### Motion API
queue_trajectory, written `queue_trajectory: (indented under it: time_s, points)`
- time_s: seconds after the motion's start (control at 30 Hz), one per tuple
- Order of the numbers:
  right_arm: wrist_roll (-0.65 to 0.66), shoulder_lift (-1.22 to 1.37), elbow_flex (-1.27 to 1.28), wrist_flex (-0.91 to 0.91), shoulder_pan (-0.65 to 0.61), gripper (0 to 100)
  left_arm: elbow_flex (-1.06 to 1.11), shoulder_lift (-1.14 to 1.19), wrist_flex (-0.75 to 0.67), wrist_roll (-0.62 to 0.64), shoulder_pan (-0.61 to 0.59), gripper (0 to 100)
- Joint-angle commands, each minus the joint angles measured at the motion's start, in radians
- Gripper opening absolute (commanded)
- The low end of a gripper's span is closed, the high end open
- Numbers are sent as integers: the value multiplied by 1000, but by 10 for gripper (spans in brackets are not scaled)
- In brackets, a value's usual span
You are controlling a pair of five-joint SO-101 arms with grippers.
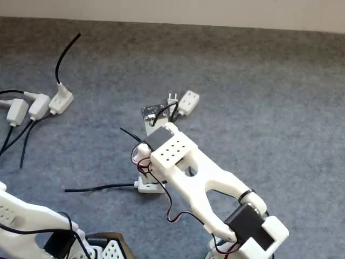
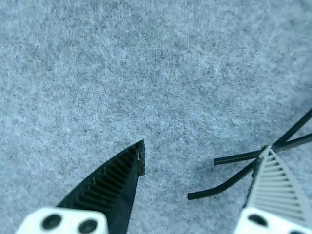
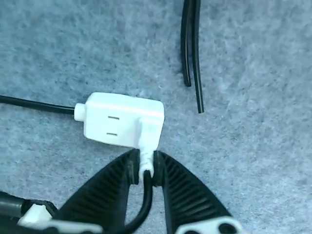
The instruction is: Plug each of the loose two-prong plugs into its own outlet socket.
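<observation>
Grey carpeted counter (image 1: pixel 269 81), pale wall (image 1: pixel 215 11) along its far edge. Mid-counter, the right hand (image 3: pixel 145 168) pinches a white plug (image 3: pixel 148 139) against a white socket (image 3: pixel 112 121); the left hand (image 2: pixel 204 146) gapes wide.

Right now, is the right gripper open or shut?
Shut: the right gripper clamps the white plug by its neck.

White socket (image 3: pixel 117 119), white plug (image 3: pixel 149 141), black cords (image 3: pixel 185 48), grey carpet (image 1: pixel 269 81).

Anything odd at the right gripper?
The right gripper pinches the plug by its cable neck, not its body. The plug looks skewed against one end of the socket, whose two upward slots are empty.
</observation>
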Motion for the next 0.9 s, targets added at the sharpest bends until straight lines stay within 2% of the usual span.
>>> queue_trajectory:
  time_s: [0.0, 0.13, 0.23, 0.33, 0.43, 0.5, 0.67, 0.77, 0.87]
  points:
    - [12, 99, 10, -39, -7, 9, -41, -19, 29, 3, 18, 351]
    - [28, 150, 5, -39, -13, 24, -97, -18, 112, 2, 35, 351]
    - [120, 136, -10, -39, -15, 120, -139, -18, 180, 2, 71, 351]
    - [115, 91, -54, -38, -7, 237, -142, -16, 247, 2, 137, 351]
    - [120, 15, -111, -38, -7, 307, -147, -16, 315, 2, 225, 351]
    - [143, -44, -168, -35, -4, 310, -153, -19, 384, 2, 302, 351]
    - [505, -193, -351, 110, 58, 310, -291, -16, 651, -5, 492, 351]
    - [526, -277, -452, 209, 139, 310, -398, -16, 770, -34, 598, 351]
    - [535, -374, -524, 268, 272, 310, -418, -41, 776, -29, 708, 349]
